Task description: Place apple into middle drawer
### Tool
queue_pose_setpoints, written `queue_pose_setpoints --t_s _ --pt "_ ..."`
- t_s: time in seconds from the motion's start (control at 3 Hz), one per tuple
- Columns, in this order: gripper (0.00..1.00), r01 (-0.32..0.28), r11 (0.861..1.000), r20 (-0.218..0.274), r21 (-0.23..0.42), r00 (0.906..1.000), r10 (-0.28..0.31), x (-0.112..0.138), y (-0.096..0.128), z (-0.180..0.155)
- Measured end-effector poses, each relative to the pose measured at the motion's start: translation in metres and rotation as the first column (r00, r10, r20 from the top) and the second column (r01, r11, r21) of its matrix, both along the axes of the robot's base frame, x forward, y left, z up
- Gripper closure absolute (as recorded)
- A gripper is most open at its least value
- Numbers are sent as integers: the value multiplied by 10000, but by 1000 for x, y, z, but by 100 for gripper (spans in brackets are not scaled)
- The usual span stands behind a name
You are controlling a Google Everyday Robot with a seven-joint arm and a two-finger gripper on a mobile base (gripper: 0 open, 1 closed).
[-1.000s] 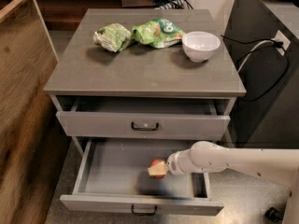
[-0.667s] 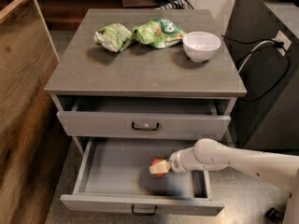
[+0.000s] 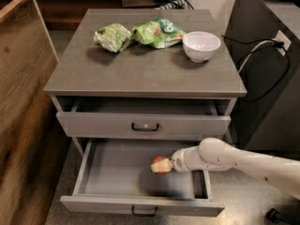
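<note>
The apple (image 3: 159, 165), small and red-orange with a yellowish blush, is at the tip of my gripper (image 3: 167, 165). The gripper is opening around it from the right. My white arm (image 3: 234, 159) reaches in from the lower right. The apple hangs just above the grey floor of the open middle drawer (image 3: 117, 175), right of its centre, with a shadow under it. The drawer's dark loop handle (image 3: 144, 211) shows at the bottom edge of the view.
The upper drawer (image 3: 143, 124), with a pale spot on its handle, is pulled out slightly. Two green snack bags (image 3: 140, 33) and a white bowl (image 3: 201, 45) sit on the cabinet top. A wooden panel (image 3: 21, 107) stands at the left. A dark cabinet with cables (image 3: 267, 69) stands at the right.
The apple and gripper have stayed almost in place over the middle drawer, only a touch higher. The arm's elbow has shifted slightly to the right.
</note>
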State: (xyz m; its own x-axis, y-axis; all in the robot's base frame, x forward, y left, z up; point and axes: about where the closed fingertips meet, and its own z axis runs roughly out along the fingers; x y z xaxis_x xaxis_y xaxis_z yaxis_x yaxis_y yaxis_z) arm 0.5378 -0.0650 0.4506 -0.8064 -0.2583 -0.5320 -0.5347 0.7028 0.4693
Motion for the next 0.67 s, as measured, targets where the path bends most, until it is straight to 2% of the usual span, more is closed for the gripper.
queue_pose_setpoints --t_s 0.33,0.67 --pt "12 9 9999 45 -137 10000 -8 -11 3 15" --pt "0 -12 9999 47 -157 10000 13 -12 3 16"
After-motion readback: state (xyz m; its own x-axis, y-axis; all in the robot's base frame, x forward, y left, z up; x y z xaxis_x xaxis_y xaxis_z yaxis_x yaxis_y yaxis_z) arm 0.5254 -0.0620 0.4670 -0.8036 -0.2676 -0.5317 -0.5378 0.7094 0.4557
